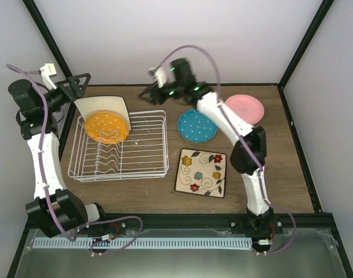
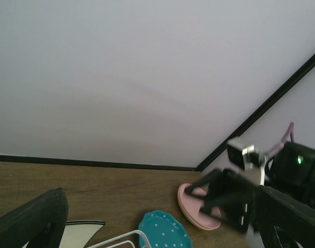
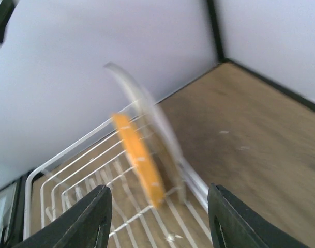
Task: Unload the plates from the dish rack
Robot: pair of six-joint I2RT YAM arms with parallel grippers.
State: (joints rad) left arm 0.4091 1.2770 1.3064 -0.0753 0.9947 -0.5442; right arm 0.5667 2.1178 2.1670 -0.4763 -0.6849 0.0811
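The white wire dish rack (image 1: 142,152) holds the bright-orange dotted plate (image 1: 106,127) upright, with a plain cream square plate (image 1: 104,105) standing behind it. The teal plate (image 1: 197,125), pink plate (image 1: 244,108) and flowered square plate (image 1: 202,172) lie on the table to the right. My left gripper (image 1: 82,86) is open and empty above the rack's far left corner. My right gripper (image 1: 148,92) is open and empty above the rack's far right side. The right wrist view, blurred, shows the orange plate (image 3: 139,155) and cream plate (image 3: 147,116) edge-on ahead of the gripper (image 3: 160,206).
The wooden table (image 1: 269,174) is bounded by black frame posts and white walls. The left wrist view shows the teal plate (image 2: 165,230), the pink plate (image 2: 191,206) with a pale rim under it, and the blurred right gripper (image 2: 224,199).
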